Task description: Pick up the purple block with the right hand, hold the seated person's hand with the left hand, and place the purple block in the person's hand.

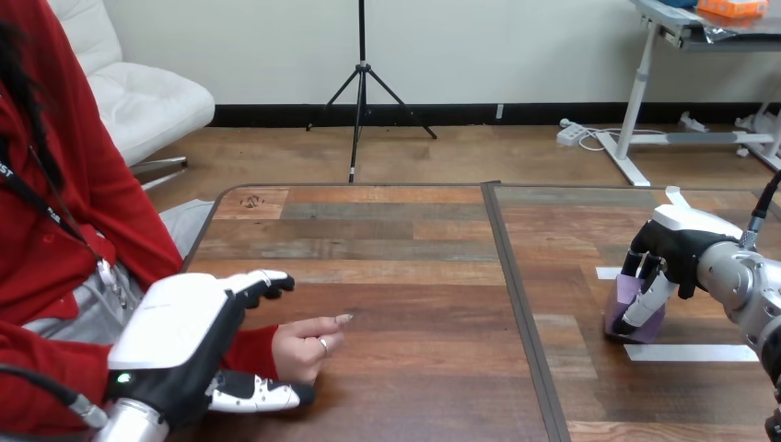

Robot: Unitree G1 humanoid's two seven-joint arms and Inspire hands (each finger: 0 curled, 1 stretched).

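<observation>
Rightward, clasping the purple block (615,309) with the right robot hand (677,247), down on the wooden surface (414,276) beside white tape strips (689,352). Leftward, hanging the left robot hand (180,331), released and straight-fingered, over the wrist (256,348) behind the person's hand (304,348).

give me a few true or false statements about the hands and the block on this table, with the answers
1. The right hand has its fingers curled round the purple block. True.
2. The purple block lies in the person's hand. False: the block is at the right side of the table, in the right hand's grasp, and the person's hand holds nothing.
3. The person's hand rests on the table near its left side. True.
4. The left hand is beside the purple block. False: it is at the table's left side, next to the person's hand, far from the block.
</observation>
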